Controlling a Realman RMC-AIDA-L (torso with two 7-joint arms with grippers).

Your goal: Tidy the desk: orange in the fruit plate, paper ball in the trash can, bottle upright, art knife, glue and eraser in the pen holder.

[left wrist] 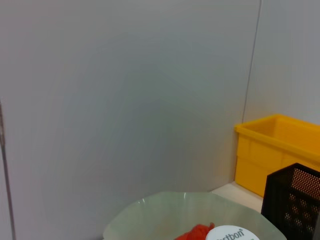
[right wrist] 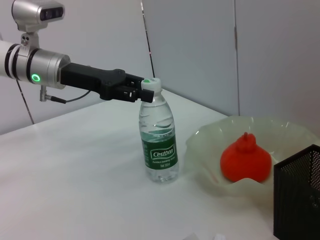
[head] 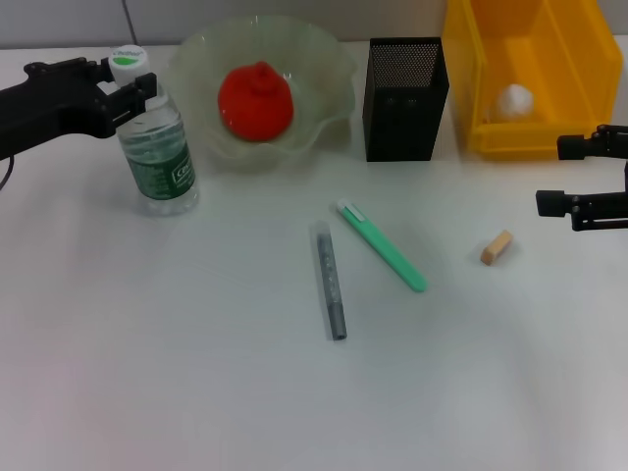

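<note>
The bottle (head: 157, 147) stands upright at the back left; it also shows in the right wrist view (right wrist: 159, 145). My left gripper (head: 135, 90) is shut on its neck just under the white cap (right wrist: 151, 84). The orange (head: 255, 101) lies in the fruit plate (head: 334, 88). The paper ball (head: 514, 99) lies in the yellow trash can (head: 471, 69). The green art knife (head: 382, 246), the grey glue stick (head: 330, 281) and the eraser (head: 497, 247) lie on the table. The black pen holder (head: 404, 98) stands between plate and can. My right gripper (head: 551, 177) is open and empty, right of the eraser.
The white table (head: 196, 373) reaches to a grey wall behind. Plate, pen holder and trash can stand in a row along the back edge. In the left wrist view the plate (left wrist: 150, 215), pen holder (left wrist: 295, 200) and trash can (left wrist: 275, 150) show.
</note>
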